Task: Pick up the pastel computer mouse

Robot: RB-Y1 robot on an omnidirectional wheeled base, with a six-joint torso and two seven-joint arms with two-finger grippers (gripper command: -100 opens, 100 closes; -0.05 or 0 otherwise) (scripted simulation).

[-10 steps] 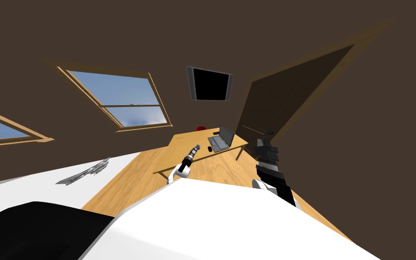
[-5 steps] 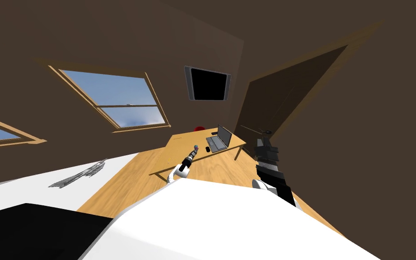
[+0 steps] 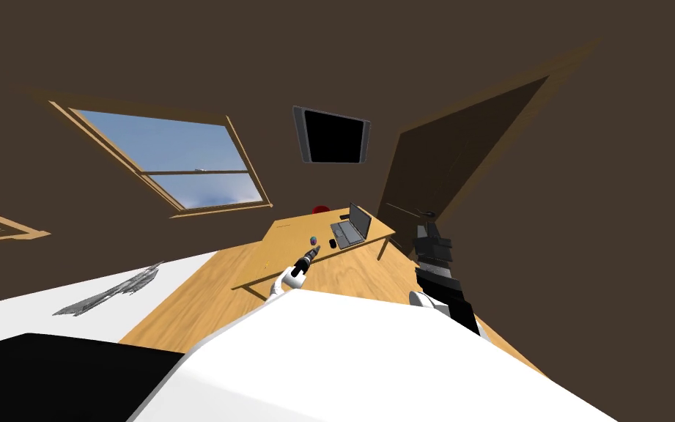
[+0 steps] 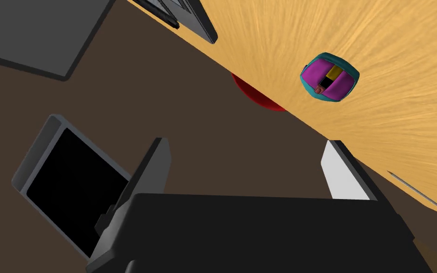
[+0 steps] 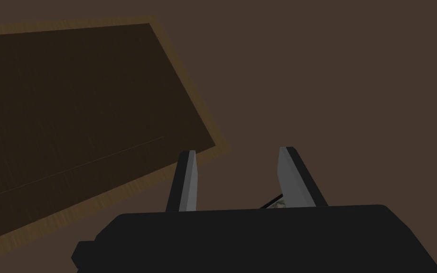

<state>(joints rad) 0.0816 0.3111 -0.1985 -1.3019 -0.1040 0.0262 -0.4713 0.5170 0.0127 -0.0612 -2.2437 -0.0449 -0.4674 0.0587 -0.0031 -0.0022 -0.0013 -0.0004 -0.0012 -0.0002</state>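
On the pale wooden desk point(image 3: 278, 245), a gap has opened btw. teal-magenta-yellow mouse point(image 4: 329, 78) and L gripper point(image 4: 244, 142), fingers wide, empty; grasp likely needs re-approach.

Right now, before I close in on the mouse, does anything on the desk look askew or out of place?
Nothing stands out. The magenta-and-teal mouse lies flat on the desk, apart from the open laptop. A thin stick, perhaps a pencil, lies close to the desk's far edge.

The teal mouse point(image 4: 329, 77), magenta-topped with a yellow strip, is lying flat on the wooden desk point(image 3: 284, 238), at nine o'clock from the laptop point(image 3: 350, 228).
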